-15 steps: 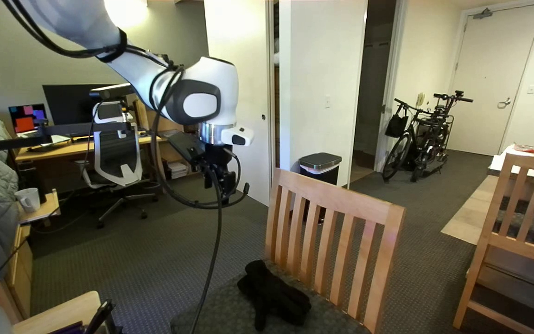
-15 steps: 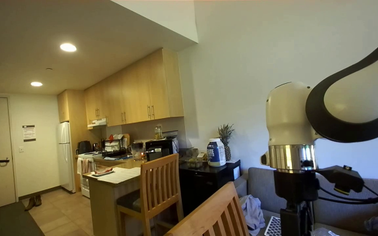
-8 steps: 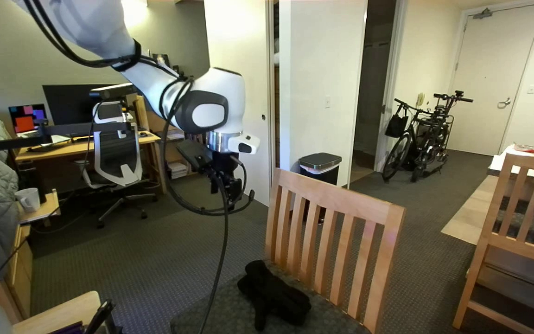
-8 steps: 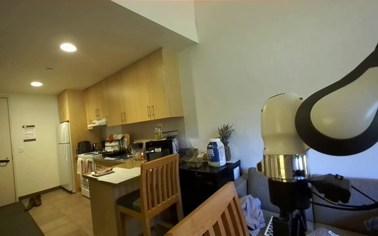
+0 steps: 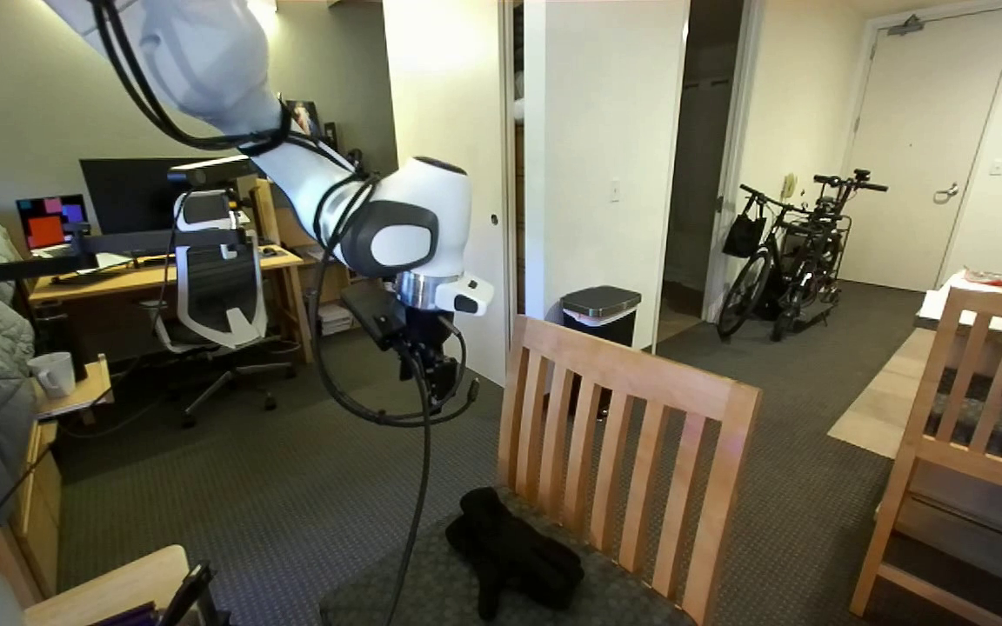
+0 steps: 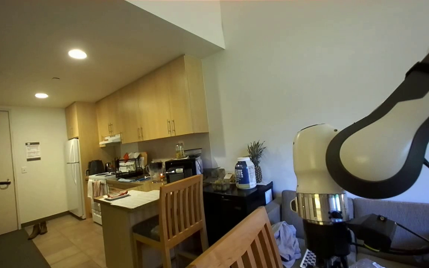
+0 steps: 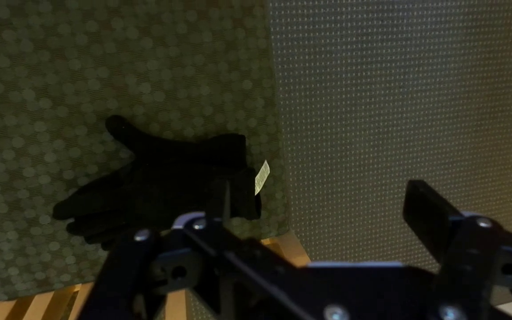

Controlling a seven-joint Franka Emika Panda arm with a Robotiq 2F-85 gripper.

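A black glove [image 7: 180, 166] lies flat on the dark, dotted seat [image 7: 60, 66] of a wooden chair, its white tag [image 7: 262, 178] sticking out from the cuff. In the wrist view my gripper [image 7: 318, 191] is open, with carpet, the seat's edge and the end of the glove's cuff with its tag seen between the fingers. The left finger covers part of the glove's cuff from this angle; the glove's own fingers point left. An exterior view shows the gripper [image 5: 438, 380] in the air, well above floor level and apart from the glove [image 5: 514, 556]. In an exterior view its fingertips fall below the picture's bottom edge.
The chair's slatted back [image 5: 631, 369] rises beside the seat. A loose cable [image 5: 418, 513] hangs from the arm toward the seat. Farther off stand a lidded bin [image 5: 601, 302], a desk chair [image 5: 221, 287], another wooden chair [image 5: 988, 452] and a couch [image 6: 404, 212].
The arm has come down steadily over the last second, shifting slightly right in an exterior view and slightly left in an exterior view. Glove and chair have stayed put.
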